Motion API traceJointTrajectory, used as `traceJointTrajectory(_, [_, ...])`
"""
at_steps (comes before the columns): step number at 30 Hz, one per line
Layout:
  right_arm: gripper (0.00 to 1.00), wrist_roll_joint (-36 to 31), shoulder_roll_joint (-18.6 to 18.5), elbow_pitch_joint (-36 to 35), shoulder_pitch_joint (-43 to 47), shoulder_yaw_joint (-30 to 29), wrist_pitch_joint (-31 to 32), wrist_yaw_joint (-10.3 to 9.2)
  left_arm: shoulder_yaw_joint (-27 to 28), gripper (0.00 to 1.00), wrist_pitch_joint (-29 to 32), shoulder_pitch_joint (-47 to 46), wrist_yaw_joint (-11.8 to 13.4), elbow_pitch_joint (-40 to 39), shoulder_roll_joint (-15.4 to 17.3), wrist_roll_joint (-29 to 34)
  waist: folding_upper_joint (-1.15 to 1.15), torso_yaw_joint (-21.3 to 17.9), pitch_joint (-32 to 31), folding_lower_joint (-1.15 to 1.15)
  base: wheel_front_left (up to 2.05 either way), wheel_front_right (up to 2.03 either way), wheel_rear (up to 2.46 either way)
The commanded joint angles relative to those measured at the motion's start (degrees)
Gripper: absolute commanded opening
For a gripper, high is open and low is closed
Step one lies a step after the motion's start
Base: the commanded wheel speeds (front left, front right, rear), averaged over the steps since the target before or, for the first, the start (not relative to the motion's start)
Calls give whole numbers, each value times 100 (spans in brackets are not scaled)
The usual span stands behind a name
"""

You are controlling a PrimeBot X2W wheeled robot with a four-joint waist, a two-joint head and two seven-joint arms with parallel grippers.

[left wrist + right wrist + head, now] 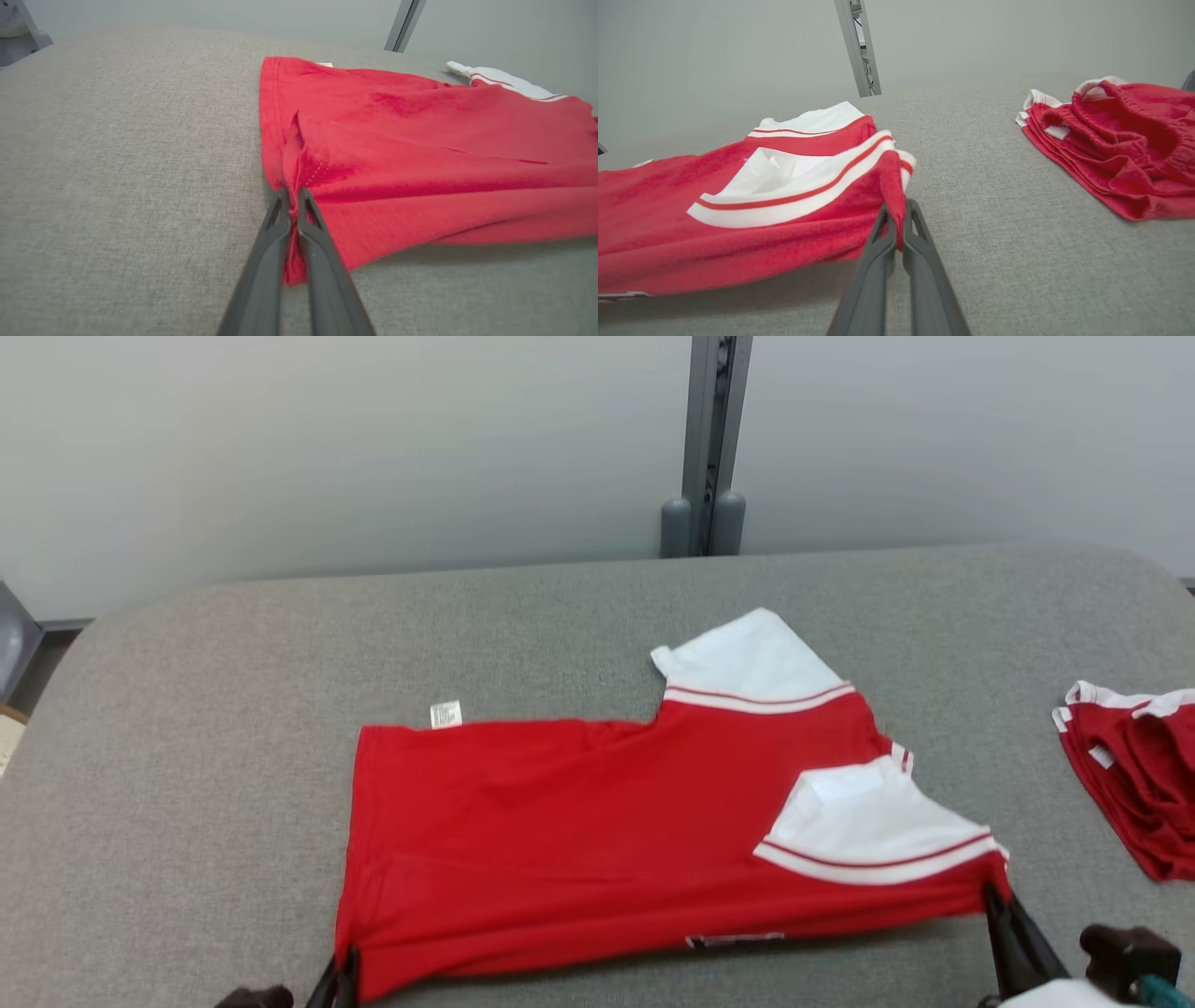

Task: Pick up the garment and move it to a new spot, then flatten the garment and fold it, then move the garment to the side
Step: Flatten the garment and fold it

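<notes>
A red garment (560,840) with white sleeves is seen spread across the middle of a grey, cloth-covered worktop (233,709), its hem turned toward the robot's left and its sleeves toward the right. One white sleeve (747,663), edged with a red stripe, is laid out at the far side, while the other sleeve (868,821) is folded over onto the red body near the right end. A small white label (445,714) is shown at the far edge, close to the hem. The left jaws are closed together on the near hem corner: in the left wrist view the dark fingers (261,261) are pressed onto a gathered fold of red cloth (420,154), which is pinched between them. The right jaws are likewise clamped on the garment, at the near corner beside the folded sleeve; in the right wrist view the fingers (924,261) are shut on a ridge of red fabric (654,219). The near edge held between the two grips is raised a little off the worktop, and a shadow is cast beneath it in both wrist views, while the far part is left lying flat. A separate pile of red clothing (1134,775) with white trim is set well apart at the right edge of the worktop. Behind the worktop a grey metal post (709,439) is mounted against a pale wall (327,448).
</notes>
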Motion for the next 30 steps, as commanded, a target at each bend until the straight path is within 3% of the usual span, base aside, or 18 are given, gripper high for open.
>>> traceJointTrajectory(1, [0, 42, -60, 13, 152, -18, 5, -14, 42, 0, 1, 146, 67, 47, 69, -14, 0, 9, -140, 0, 0, 0, 0])
traceJointTrajectory(13, [0, -11, -28, 252, 417, 132, 6, -13, -156, 0, 1, 302, 141, 205, 65, -17, 0, 82, -18, 0, 0, 0, 0])
traceJointTrajectory(14, [31, -21, -22, 288, 386, 141, 5, -13, -180, 13, 1, 282, 140, 216, 63, -24, 0, 78, -1, 0, 0, 0, 0])
traceJointTrajectory(15, [31, -21, -22, 288, 386, 141, 5, -13, -180, 13, 1, 282, 140, 216, 63, -24, 0, 78, -1, 0, 0, 0, 0])
traceJointTrajectory(16, [49, -24, -17, 316, 351, 145, 5, -13, -205, 42, 1, 254, 153, 210, 59, -23, 0, 71, 16, 0, 0, 0, 0])
traceJointTrajectory(17, [91, -31, -11, 333, 319, 149, 5, -12, -229, 92, 1, 225, 176, 192, 58, -18, 0, 66, 31, 0, 0, 0, 0])
traceJointTrajectory(18, [100, -43, -6, 332, 294, 155, 5, -9, -255, 100, 1, 204, 185, 184, 57, -28, 0, 62, 46, 0, 0, 0, 0])
traceJointTrajectory(30, [100, -302, -48, -132, -313, -117, 6, -8, -195, 100, 1, -453, 304, 28, 59, 457, 0, 108, 339, 0, 0, 0, 0])
